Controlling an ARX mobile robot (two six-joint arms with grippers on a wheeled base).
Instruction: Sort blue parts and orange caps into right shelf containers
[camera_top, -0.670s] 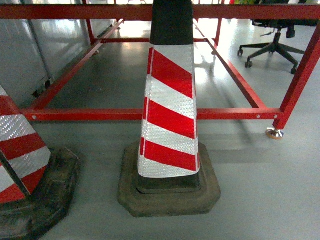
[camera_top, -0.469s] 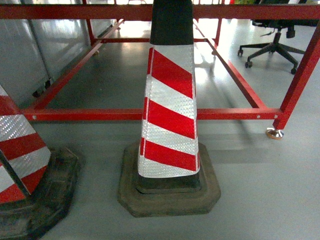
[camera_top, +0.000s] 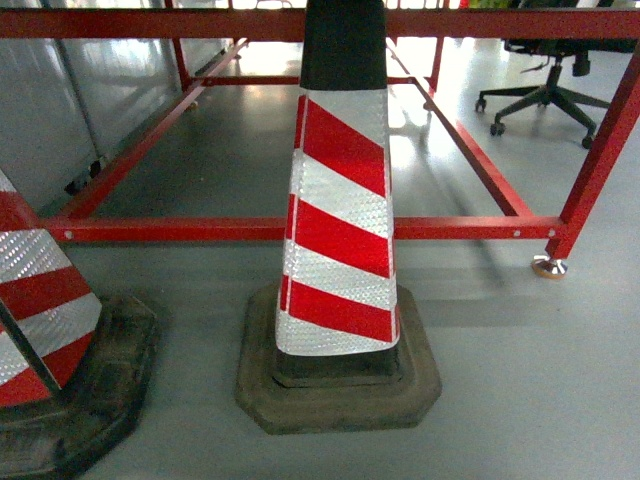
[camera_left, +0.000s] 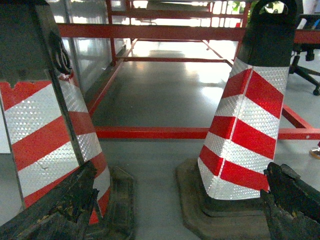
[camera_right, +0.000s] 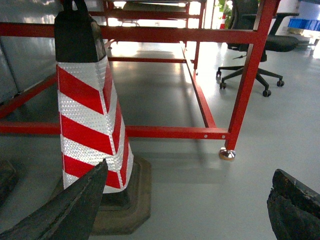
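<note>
The red steel frame (camera_top: 300, 228) is the largest item in the head view: a low rectangular structure of square tube, with rails running back over the grey floor (camera_top: 520, 380) and a metal levelling foot (camera_top: 548, 267) under its right front post. Silver-grey panels (camera_top: 60, 100) stand along the left side.

A traffic cone (camera_top: 340, 230) stands upright in the middle of the head view, just in front of the frame's front rail, with red and white diagonal reflective bands, a black top and a dark octagonal rubber base resting on the floor. A second cone (camera_top: 40, 300) of the same pattern stands at the left edge, partly cut off. No brand, label or writing is legible on either cone or on the frame.

A black office chair (camera_top: 545, 90) on a five-star castor base stands at the upper right, beyond the frame.

Left tool (camera_left: 180, 210): both dark fingers show at the lower corners of the left wrist view, spread wide apart, nothing between them. Right tool (camera_right: 190, 205): its fingers likewise stand apart at the lower corners of the right wrist view, holding nothing.

Blue parts, orange caps and right shelf containers: none can be made out in any view, only something blue in the far upper right corner of the right wrist view.
</note>
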